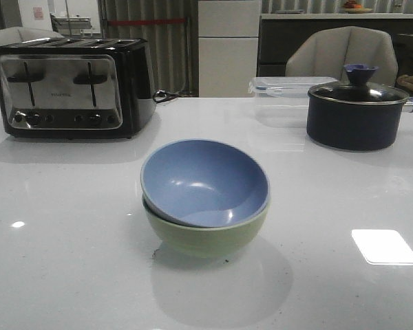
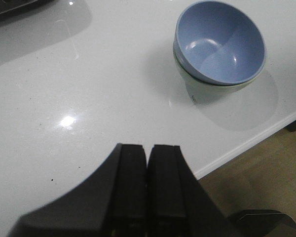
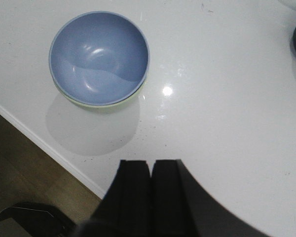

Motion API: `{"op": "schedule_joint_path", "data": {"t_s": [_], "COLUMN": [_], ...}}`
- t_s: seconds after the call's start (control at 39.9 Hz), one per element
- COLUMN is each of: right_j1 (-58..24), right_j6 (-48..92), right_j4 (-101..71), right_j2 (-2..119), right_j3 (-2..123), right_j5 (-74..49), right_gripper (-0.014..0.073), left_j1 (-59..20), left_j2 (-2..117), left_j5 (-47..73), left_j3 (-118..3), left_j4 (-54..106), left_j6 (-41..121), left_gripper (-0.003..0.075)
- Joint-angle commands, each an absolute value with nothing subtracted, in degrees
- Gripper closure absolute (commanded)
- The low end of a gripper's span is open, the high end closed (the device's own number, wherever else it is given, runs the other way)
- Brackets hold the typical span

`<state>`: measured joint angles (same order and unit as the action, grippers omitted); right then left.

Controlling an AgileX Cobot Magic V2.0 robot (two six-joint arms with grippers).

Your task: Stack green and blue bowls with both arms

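blue bowl nested tilted in green bowl mid-table | left gripper, right gripper clenched, empty, apart | we judge bowls rigid, smooth, breakable; grip rims

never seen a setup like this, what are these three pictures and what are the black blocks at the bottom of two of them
This is a two-armed robot at a white table. One picture looks forward over the table. The other two come from cameras on each wrist, so the black blocks are the robot's own grippers: the left gripper and the right gripper. Both are shut and hold nothing.

On the table, a dusty blue round bowl sits, a little tilted, inside a pale green round bowl, so they are stacked. Further back stand a black and silver toaster, a dark lidded pot and a clear plastic lidded box.
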<state>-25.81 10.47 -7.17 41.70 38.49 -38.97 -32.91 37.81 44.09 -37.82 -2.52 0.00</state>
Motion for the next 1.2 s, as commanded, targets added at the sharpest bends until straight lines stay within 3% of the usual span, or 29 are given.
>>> {"op": "schedule_joint_path", "data": {"t_s": [0.0, 0.23, 0.5, 0.7, 1.18], "right_j1": [-25.9, -25.9, -25.9, -25.9, -25.9], "right_j6": [11.1, 11.1, 11.1, 11.1, 11.1], "right_j4": [-6.9, -6.9, -6.9, -6.9, -6.9], "right_j2": [41.4, 41.4, 41.4, 41.4, 41.4], "right_j3": [40.1, 40.1, 40.1, 40.1, 40.1], "right_j5": [-35.4, -35.4, -35.4, -35.4, -35.4], "right_gripper": [0.0537, 0.0537, 0.0537, 0.0537, 0.0537], "left_j1": [-33.0, -26.9, -12.0, -4.2, -3.4], "left_j2": [37.6, 29.9, 9.7, -0.6, -1.4], "left_j5": [39.9, 32.9, 10.7, 5.4, -1.1], "left_j3": [-39.2, -33.1, -12.3, -2.3, 0.5], "left_j4": [-2.5, -3.5, -2.2, 2.4, 2.7], "left_j6": [-0.5, -0.5, -0.5, -0.5, -0.5], "left_gripper": [0.0627, 0.0627, 0.0627, 0.0627, 0.0627]}}
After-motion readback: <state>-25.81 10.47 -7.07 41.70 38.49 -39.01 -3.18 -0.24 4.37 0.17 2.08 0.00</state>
